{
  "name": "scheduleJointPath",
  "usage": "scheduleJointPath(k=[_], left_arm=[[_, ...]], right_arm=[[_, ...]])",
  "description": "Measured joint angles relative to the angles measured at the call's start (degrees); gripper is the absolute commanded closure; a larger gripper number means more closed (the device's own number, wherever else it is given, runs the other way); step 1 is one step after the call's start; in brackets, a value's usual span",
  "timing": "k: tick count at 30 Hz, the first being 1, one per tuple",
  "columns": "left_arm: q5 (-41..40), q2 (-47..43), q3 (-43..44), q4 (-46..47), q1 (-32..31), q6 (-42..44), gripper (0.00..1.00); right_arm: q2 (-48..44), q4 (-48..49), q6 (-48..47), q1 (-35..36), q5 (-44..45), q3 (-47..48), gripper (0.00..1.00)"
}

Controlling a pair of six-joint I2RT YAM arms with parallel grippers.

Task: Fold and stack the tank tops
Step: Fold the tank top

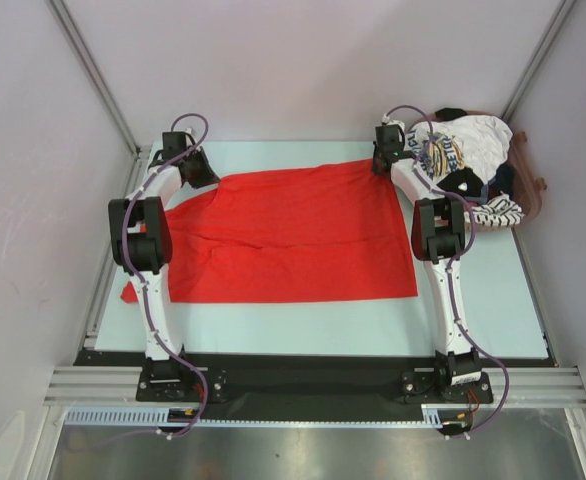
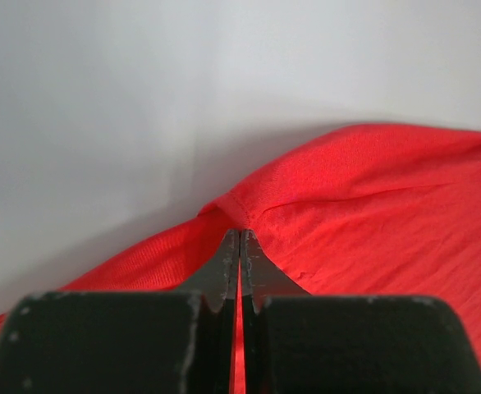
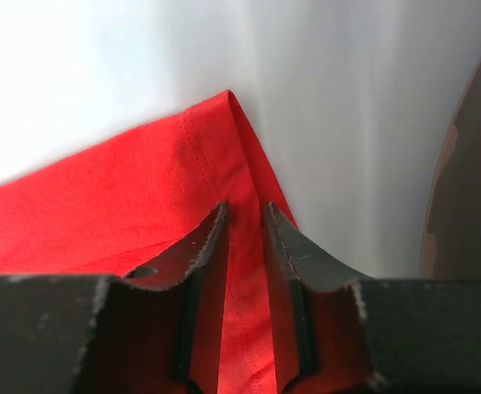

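Note:
A large bright red tank top lies spread across the table. At its far left corner my left gripper is shut on a pinch of the red cloth, which rises into a small peak at the fingertips. At the far right corner my right gripper stands a little open. Its jaws straddle the hemmed edge of the red cloth, which lies flat between them. More tank tops are heaped at the far right: a white one with blue-yellow print, a striped one and a dark one.
The heap of garments sits in a brownish container at the table's far right corner; its rim shows close to the right of my right gripper. White walls stand around the table. Both arm bases sit at the near edge.

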Motion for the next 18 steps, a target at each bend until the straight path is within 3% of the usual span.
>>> scheduleJointPath(k=[5,8,11,14,16,18], left_arm=[[0.0,0.0,0.0,0.0,0.0,0.0,1.0],[0.0,0.0,0.0,0.0,0.0,0.0,1.0],[0.0,0.0,0.0,0.0,-0.1,0.0,1.0],[0.0,0.0,0.0,0.0,-0.1,0.0,1.0],[0.0,0.0,0.0,0.0,-0.1,0.0,1.0],[0.0,0.0,0.0,0.0,-0.1,0.0,1.0]], right_arm=[[0.0,0.1,-1.7,0.7,1.8,0.0,0.77],[0.0,0.2,-2.3,1.2,2.4,0.0,0.73],[0.0,0.2,-3.0,1.5,2.9,0.0,0.8],[0.0,0.3,-3.4,1.7,3.2,0.0,0.81],[0.0,0.3,-3.6,1.8,3.5,0.0,0.9],[0.0,0.3,-3.7,1.8,3.9,0.0,0.89]])
